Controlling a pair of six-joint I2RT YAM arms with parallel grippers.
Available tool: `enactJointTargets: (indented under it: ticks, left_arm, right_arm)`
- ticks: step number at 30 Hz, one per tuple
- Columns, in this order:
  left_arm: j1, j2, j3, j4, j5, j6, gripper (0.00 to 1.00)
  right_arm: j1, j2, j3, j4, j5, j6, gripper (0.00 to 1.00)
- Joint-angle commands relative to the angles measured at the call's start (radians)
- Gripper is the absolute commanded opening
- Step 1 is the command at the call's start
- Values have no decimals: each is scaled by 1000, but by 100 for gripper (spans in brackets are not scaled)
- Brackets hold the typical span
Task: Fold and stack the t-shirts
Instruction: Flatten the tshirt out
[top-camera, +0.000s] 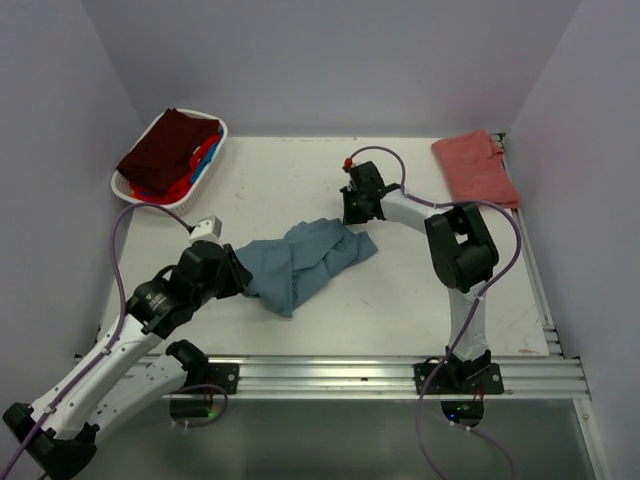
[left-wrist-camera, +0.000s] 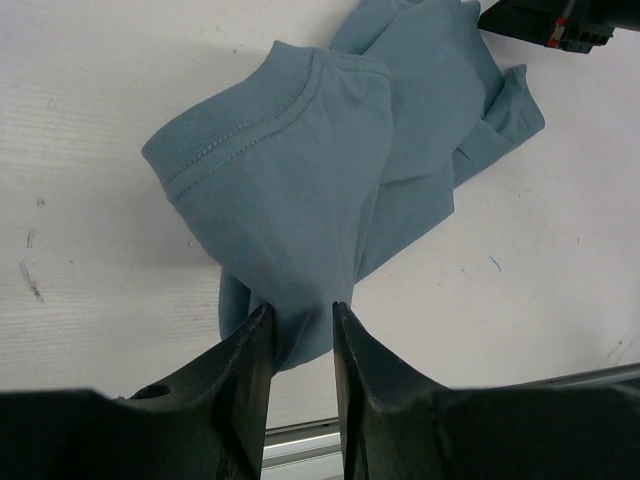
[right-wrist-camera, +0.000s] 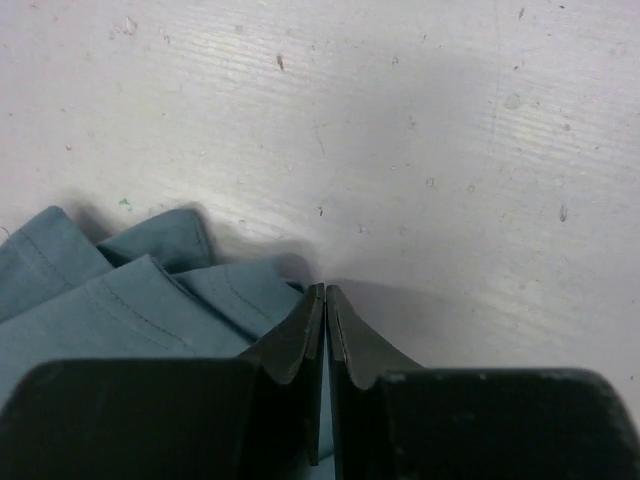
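A slate teal-blue t-shirt (top-camera: 305, 262) lies bunched in the middle of the table. My left gripper (top-camera: 240, 275) is over its left end: in the left wrist view the jaws (left-wrist-camera: 302, 312) are apart, with the shirt (left-wrist-camera: 290, 170) below them. My right gripper (top-camera: 352, 215) is at the shirt's far-right edge. In the right wrist view its jaws (right-wrist-camera: 326, 290) are nearly together, with a thin strip of the teal cloth (right-wrist-camera: 100, 310) between them. A salmon-red t-shirt (top-camera: 474, 167) lies folded at the back right corner.
A white oval basket (top-camera: 222, 135) stands at the back left. It holds a dark maroon shirt (top-camera: 168, 150) on top of bright blue and red cloth (top-camera: 205, 155). A metal rail (top-camera: 330, 375) runs along the table's near edge.
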Motion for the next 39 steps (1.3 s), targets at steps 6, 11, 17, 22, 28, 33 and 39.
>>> enactJointTargets:
  ticks: [6, 11, 17, 22, 28, 33, 39]
  left_arm:
    - [2, 15, -1, 5, -27, -8, 31]
    - [4, 15, -5, 5, -28, -10, 31]
    - [2, 12, -10, 10, -28, -11, 31]
    - [2, 10, -10, 4, -28, -11, 31]
    - [2, 9, -12, 11, -21, -11, 29]
    - [2, 17, -15, 25, -7, -8, 29]
    - [2, 30, -15, 34, 1, -5, 28]
  right_arm:
    - [-28, -17, -44, 60, -106, 29, 22]
    - [-33, -44, -55, 68, -141, 31, 46]
    - [-60, 7, -32, 91, -251, 49, 36]
    - [-72, 57, -42, 156, -350, 97, 33]
    - [-120, 19, -145, 247, -414, 149, 39]
    - [-178, 9, -217, 334, -479, 200, 40]
    - [-206, 12, -280, 430, -537, 249, 38]
